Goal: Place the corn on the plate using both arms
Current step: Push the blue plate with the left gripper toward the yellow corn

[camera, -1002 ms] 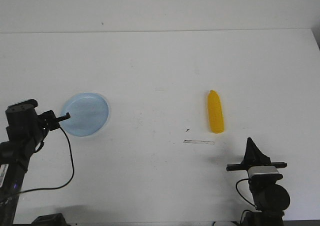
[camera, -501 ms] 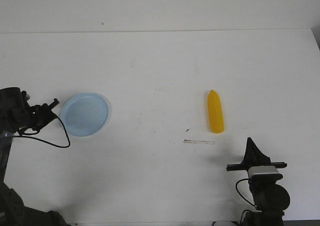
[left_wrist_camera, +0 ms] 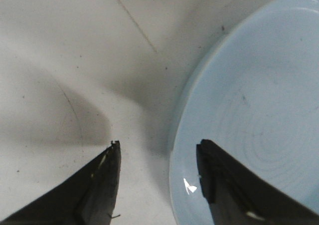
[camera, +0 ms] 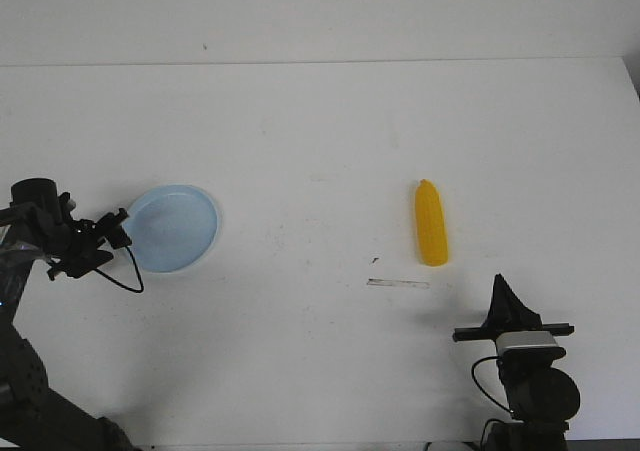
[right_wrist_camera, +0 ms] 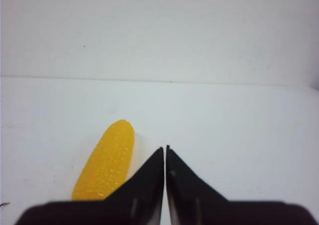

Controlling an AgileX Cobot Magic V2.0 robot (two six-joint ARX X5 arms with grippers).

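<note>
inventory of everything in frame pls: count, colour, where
plate: 1, pale blue, table's left side, empty
corn: 1, yellow, right of centre, lying flat, pointed end away from the robot
strip: 1, thin, grey, on the table just in front of the corn
table: 1, white, fills the view
left gripper: 1, black, jaws open astride the plate's left rim
right gripper: 1, black, jaws shut, near edge of the table, short of the corn
</note>
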